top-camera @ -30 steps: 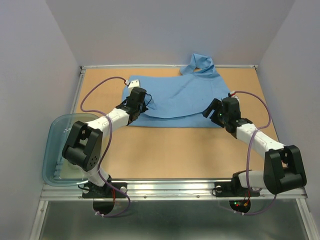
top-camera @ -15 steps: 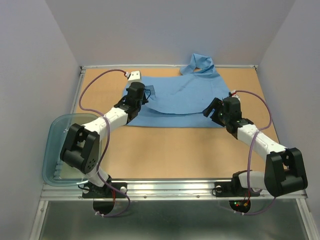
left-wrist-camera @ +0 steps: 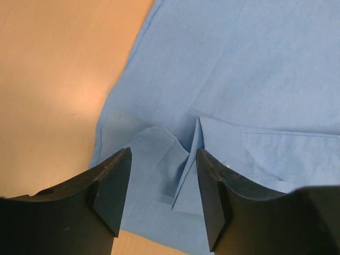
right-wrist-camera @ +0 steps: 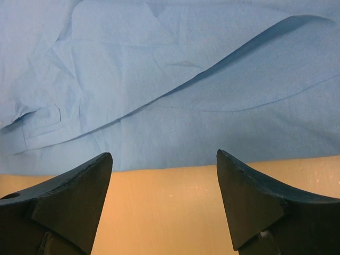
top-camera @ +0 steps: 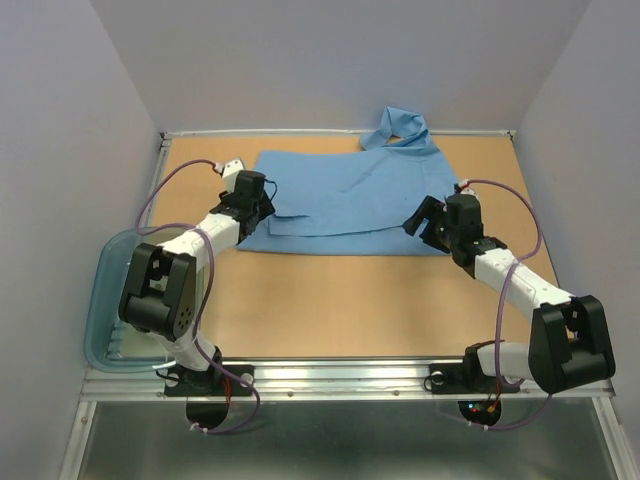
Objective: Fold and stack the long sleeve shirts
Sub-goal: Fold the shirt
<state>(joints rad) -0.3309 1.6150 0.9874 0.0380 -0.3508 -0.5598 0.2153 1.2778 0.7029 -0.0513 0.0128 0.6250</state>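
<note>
While one light blue thin cloth button-front shirt [top-camera: 340,200] lies spread across the upper middle of the top view, two white-and-black robot arms reach to it from the bottom of the frame. It rests flat on the tan wooden tabletop [top-camera: 330,300], a sleeve bunched at the upper edge against the back rail. One layer is folded over along its lower part.

At the shirt's left edge sits the left gripper [left-wrist-camera: 163,159]. Its two dark fingers [left-wrist-camera: 114,186] stand apart with nothing clamped, and a small raised crease of the blue cloth shows in the gap between them.

At the shirt's lower right corner sits the right gripper [right-wrist-camera: 164,159]. Its two fingers [right-wrist-camera: 79,191] are spread wide and hold nothing. In its wrist view the shirt's near hem crosses the frame, blue cloth above and bare tabletop below.

One clear bluish plastic tub [top-camera: 105,300] sits at the lower left of the top view, apart from the shirt.
</note>
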